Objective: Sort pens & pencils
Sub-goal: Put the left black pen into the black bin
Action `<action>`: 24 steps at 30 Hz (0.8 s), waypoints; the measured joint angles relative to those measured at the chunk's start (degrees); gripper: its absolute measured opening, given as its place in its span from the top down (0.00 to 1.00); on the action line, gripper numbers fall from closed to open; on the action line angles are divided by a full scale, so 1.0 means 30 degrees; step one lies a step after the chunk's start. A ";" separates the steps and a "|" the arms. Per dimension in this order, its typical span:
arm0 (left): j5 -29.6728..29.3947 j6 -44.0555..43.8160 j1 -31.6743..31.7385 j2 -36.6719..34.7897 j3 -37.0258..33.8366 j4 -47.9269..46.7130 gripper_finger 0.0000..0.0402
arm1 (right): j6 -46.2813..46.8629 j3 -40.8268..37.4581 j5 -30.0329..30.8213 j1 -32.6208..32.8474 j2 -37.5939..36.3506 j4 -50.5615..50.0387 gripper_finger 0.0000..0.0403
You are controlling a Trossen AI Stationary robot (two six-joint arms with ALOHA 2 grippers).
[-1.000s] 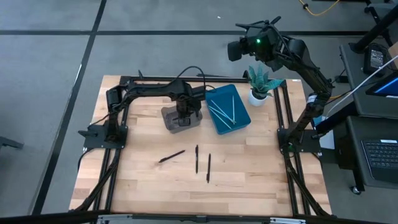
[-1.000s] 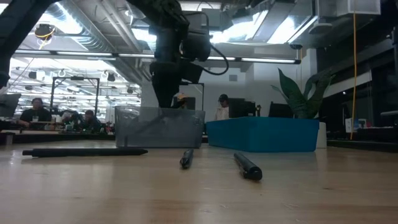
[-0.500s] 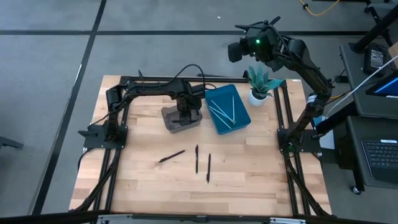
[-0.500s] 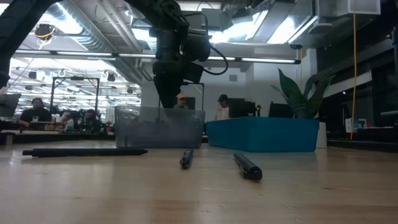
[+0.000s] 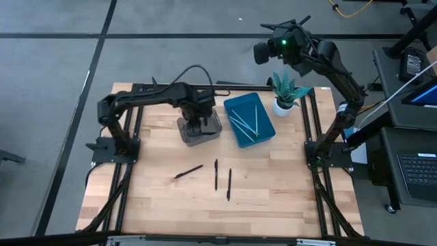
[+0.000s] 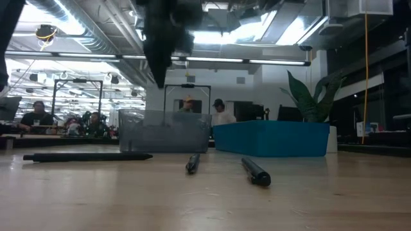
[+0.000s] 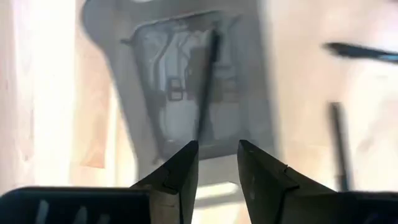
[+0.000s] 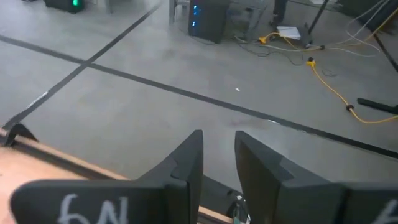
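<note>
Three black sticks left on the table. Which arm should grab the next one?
Left, probably. Its end effector hangs open over the grey bin, near the black sticks. The right end effector is beyond the table's far edge.

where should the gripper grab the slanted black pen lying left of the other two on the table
Best at the middle of the slanted black pen, coming straight down from above. It lies flat on the bare table, tilted and apart from the two straighter pens, so turn the fingers across its length; mid-shaft should keep it level when lifted.
</note>
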 joint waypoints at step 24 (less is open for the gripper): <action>0.0641 -0.9563 -0.7998 -0.1201 -0.6299 0.4866 0.74 | -0.0548 0.0000 -0.4543 -0.1941 0.0007 0.0343 0.77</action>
